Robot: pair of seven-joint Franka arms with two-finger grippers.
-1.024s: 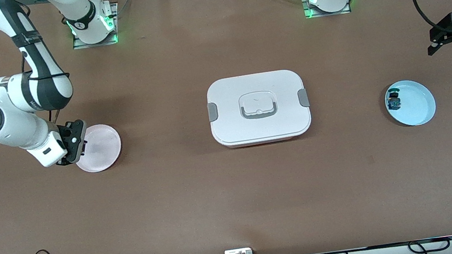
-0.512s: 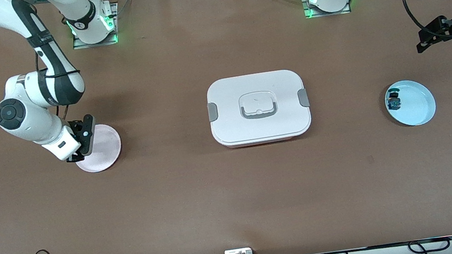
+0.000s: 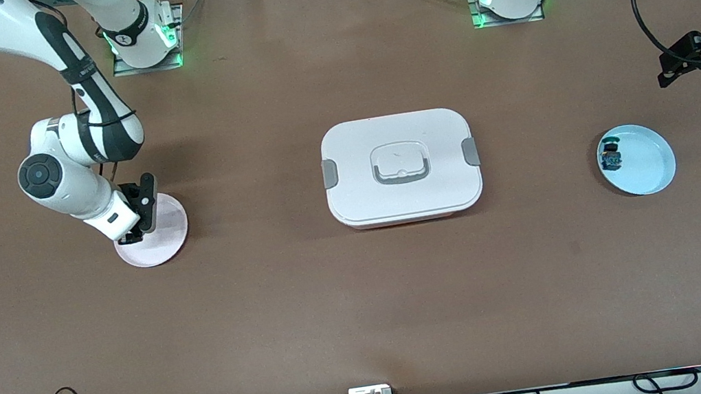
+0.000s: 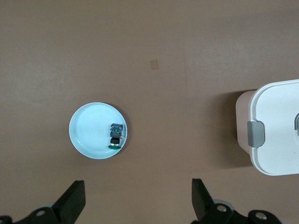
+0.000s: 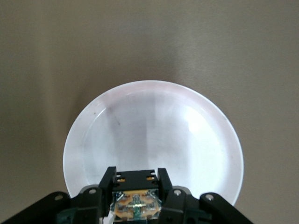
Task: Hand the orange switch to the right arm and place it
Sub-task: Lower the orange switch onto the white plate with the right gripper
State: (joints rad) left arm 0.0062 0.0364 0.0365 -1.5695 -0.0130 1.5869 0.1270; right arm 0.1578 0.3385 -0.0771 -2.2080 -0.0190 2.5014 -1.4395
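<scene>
Right wrist view shows the right gripper [image 5: 136, 198] clenched on the orange switch [image 5: 136, 204] over the pink plate [image 5: 196, 140], so lowering straight onto its center before releasing seems best, while the left gripper [image 4: 138, 200], spread empty, waits over bare table near the blue plate [image 4: 88, 135].

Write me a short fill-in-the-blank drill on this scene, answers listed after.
1. The right hand hangs over the ____ plate.
2. That hand is shut on the ____ switch.
3. The green and blue switch lies on the ____ plate.
4. Between the plates sits a closed white ____.

Answers: pink; orange; blue; box
</scene>
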